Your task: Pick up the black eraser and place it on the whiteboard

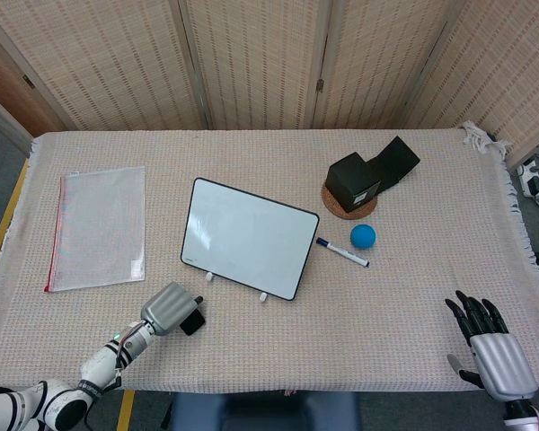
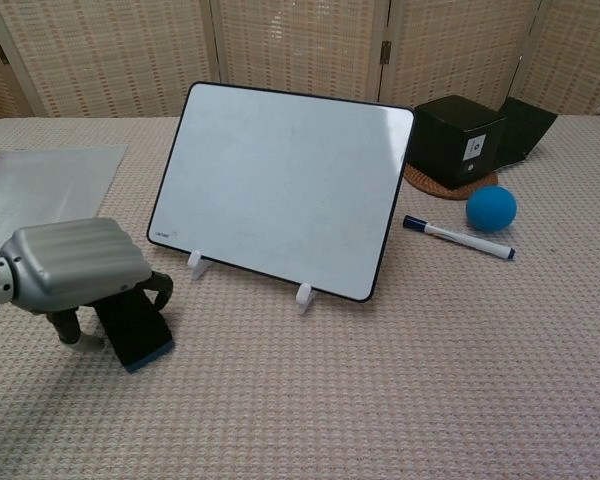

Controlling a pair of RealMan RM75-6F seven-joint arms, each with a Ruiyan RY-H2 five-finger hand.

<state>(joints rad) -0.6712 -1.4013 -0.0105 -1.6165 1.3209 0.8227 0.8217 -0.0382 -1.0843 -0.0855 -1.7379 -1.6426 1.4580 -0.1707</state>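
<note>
The black eraser [image 1: 194, 322] [image 2: 135, 330] stands on the cloth in front of the whiteboard's left corner. My left hand [image 1: 168, 308] [image 2: 72, 265] sits over it, fingers curled down around its sides, gripping it; only the eraser's far end is hidden under the palm. The whiteboard [image 1: 245, 235] [image 2: 280, 185] leans back on two small white feet at the table's middle, a short way beyond the eraser. My right hand [image 1: 490, 359] hovers at the near right edge with its fingers spread and nothing in it.
A clear zip pouch [image 1: 97, 226] [image 2: 40, 175] lies at the left. Right of the whiteboard are a marker [image 1: 342, 252] [image 2: 458, 238], a blue ball [image 1: 363, 236] [image 2: 491, 208] and black boxes [image 1: 353, 181] [image 2: 457, 138] on a cork coaster.
</note>
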